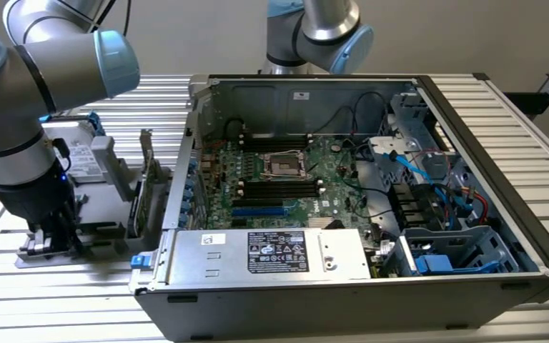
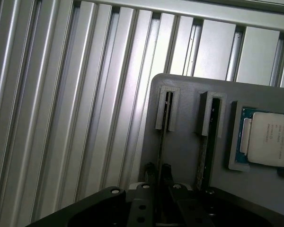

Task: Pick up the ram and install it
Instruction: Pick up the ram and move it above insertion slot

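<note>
Presently, the ram (image 2: 164,127) is seen edge-on as a thin dark strip, set on edge in a slot of the grey holder (image 2: 184,142) on the bench (image 2: 61,118); the claw (image 2: 159,174) is clamped on it.

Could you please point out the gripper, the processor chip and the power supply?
gripper (image 1: 53,234): exterior view, its lower end.
processor chip (image 2: 270,139): wrist view, middle of its metal lid.
power supply (image 1: 277,254): exterior view, its black label.
</note>
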